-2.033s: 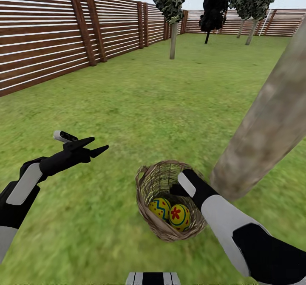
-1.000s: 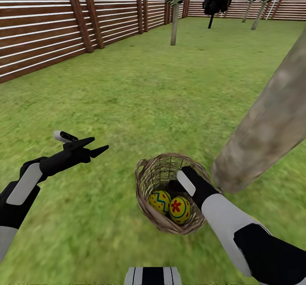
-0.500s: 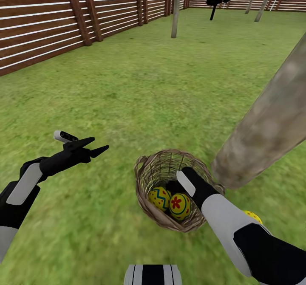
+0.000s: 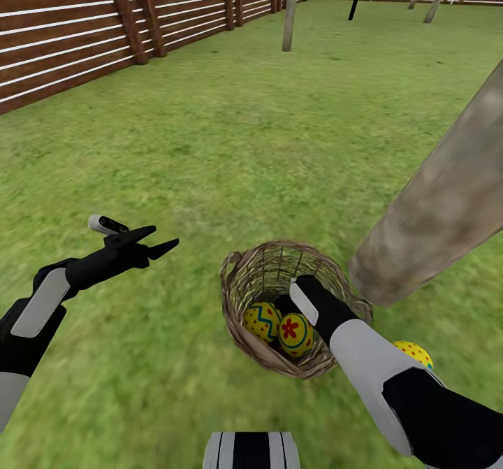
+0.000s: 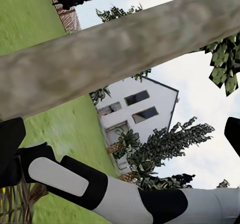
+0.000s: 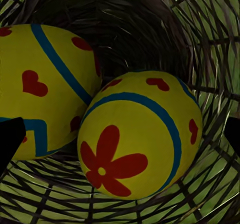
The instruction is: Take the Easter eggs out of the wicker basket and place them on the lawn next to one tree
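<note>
The right gripper (image 4: 283,306) is sunk in the wicker basket (image 4: 241,294), jaws spread either side of the flower-marked egg (image 6: 137,136), likely lining up a grasp; its fingertips are hidden in the head view. A third egg (image 4: 413,352) lies half-hidden behind that forearm beside the tree (image 4: 433,210). Further left, the left gripper (image 4: 157,240) hovers released over the lawn (image 4: 230,147).

Two Easter eggs (image 4: 279,326) in wicker basket (image 4: 241,294), third egg (image 4: 413,352) on lawn (image 4: 230,140)

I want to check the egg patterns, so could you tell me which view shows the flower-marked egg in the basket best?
The right wrist view: the flower-marked egg sits close up, flower and blue band clear. The head view shows it small inside the wicker basket, beside the right arm.
</note>
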You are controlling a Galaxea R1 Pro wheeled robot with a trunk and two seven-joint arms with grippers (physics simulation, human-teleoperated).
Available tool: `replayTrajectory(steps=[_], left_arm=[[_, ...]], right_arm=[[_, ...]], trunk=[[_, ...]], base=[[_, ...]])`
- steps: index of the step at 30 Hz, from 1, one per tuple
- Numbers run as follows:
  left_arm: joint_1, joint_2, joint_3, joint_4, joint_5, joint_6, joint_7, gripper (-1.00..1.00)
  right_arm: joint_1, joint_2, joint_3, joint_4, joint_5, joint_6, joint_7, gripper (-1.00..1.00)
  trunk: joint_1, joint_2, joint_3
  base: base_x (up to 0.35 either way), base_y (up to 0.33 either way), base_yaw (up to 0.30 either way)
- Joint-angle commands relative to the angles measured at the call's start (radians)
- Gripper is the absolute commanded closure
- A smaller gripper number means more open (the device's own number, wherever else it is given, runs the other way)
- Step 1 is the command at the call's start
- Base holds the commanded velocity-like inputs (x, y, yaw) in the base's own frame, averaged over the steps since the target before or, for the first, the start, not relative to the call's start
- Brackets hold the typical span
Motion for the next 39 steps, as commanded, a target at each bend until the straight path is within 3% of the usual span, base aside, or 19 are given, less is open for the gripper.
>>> replayTrajectory(steps=[1, 28, 39], left_arm=[[-0.001, 0.001, -0.002, 0.001, 0.003, 0.003, -0.002, -1.00], [-0.001, 0.001, -0.002, 0.001, 0.002, 0.003, -0.002, -1.00], [-0.001, 0.001, -0.002, 0.001, 0.002, 0.003, -0.002, -1.00]], right_arm=[[-0.001, 0.000, 0.006, -0.001, -0.011, 0.002, -0.009, -1.00], [-0.001, -0.002, 0.006, 0.001, -0.012, 0.004, -0.020, -1.00], [-0.001, 0.000, 0.006, 0.003, -0.011, 0.002, -0.063, -1.00]], trunk=[[0.000, 0.000, -0.001], [0.007, -0.004, -0.059], [0.009, -0.005, -0.082]], base=[[0.000, 0.000, 0.000], [0.000, 0.000, 0.000], [0.000, 0.000, 0.000]])
